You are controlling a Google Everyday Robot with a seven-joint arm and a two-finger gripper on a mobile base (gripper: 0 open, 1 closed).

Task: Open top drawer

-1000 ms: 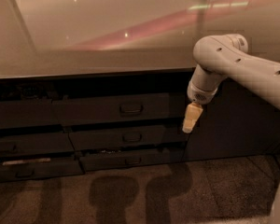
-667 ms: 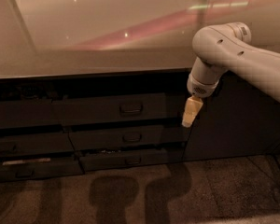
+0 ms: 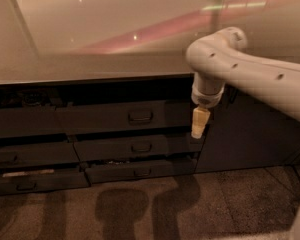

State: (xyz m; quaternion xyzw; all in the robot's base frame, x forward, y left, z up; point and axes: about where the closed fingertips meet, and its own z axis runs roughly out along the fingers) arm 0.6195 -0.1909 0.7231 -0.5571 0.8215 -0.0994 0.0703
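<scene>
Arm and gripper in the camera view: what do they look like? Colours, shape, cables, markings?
The arm is a thick, rounded, off-white shell with small dark round holes dotted along it and a short cylindrical wrist. The gripper is narrow and pale cream-yellow, set by the right end of the top drawer. No cables or printed markings show.
</scene>
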